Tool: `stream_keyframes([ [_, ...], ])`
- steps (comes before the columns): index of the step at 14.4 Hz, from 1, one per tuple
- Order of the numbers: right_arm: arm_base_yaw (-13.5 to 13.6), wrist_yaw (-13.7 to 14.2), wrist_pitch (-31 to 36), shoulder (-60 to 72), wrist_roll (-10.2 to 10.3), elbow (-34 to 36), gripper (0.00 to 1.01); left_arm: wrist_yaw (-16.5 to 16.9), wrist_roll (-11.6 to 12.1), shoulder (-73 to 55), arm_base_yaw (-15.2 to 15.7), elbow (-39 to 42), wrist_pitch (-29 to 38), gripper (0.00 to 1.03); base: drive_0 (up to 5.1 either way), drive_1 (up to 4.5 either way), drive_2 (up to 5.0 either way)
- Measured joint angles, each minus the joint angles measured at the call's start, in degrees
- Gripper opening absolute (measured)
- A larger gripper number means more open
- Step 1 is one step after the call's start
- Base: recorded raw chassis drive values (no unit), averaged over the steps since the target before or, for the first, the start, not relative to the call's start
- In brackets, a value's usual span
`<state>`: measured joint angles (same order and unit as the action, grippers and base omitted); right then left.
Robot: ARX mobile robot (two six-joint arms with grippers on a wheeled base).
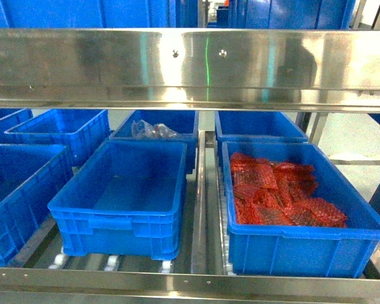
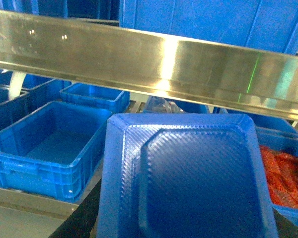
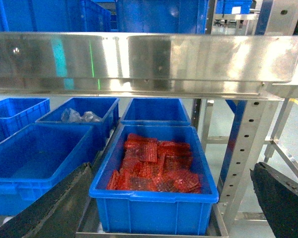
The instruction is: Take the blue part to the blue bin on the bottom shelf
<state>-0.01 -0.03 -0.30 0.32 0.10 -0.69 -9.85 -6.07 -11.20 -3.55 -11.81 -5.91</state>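
Note:
A blue part (image 2: 188, 178), a textured square tray-like piece, fills the lower middle of the left wrist view. My left gripper (image 2: 186, 229) is shut on it, and only dark finger edges (image 2: 82, 220) show beside it. It hangs in front of the bottom shelf (image 1: 177, 277), right of an empty blue bin (image 2: 49, 144). That empty blue bin (image 1: 123, 190) sits at the front, left of centre, in the head view, where neither gripper appears. My right gripper (image 3: 169, 208) is open and holds nothing, its dark fingers (image 3: 283, 198) framing a bin of red parts (image 3: 156, 163).
The bin of red mesh parts (image 1: 285, 196) sits right of the empty bin. More blue bins (image 1: 63, 130) stand behind and to the left, one holding a clear plastic bag (image 1: 153, 130). A steel upper shelf lip (image 1: 190, 66) overhangs everything. A perforated steel upright (image 3: 241, 153) stands on the right.

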Motion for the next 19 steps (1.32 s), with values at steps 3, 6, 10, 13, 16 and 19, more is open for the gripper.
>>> stream_keyframes([
  [3,0.0,0.0,0.0,0.0,0.0,0.0,0.98,0.0,0.0,0.0,0.0,0.0,0.0,0.43,0.0,0.00,0.0],
  [6,0.0,0.0,0.0,0.0,0.1,0.0,0.98,0.0,0.0,0.0,0.0,0.0,-0.1,0.43,0.0,0.00,0.0],
  [10,0.0,0.0,0.0,0.0,0.0,0.0,0.98,0.0,0.0,0.0,0.0,0.0,0.0,0.43,0.0,0.00,0.0],
  [13,0.0,0.0,0.0,0.0,0.1,0.0,0.98,0.0,0.0,0.0,0.0,0.0,0.0,0.43,0.0,0.00,0.0],
  [16,0.0,0.1,-0.1,0.0,0.0,0.0,0.98,0.0,0.0,0.0,0.0,0.1,-0.2,0.43,0.0,0.00,0.0],
  [19,0.0,0.0,-0.1,0.0,0.0,0.0,0.98,0.0,0.0,0.0,0.0,0.1,-0.1,0.43,0.0,0.00,0.0],
])
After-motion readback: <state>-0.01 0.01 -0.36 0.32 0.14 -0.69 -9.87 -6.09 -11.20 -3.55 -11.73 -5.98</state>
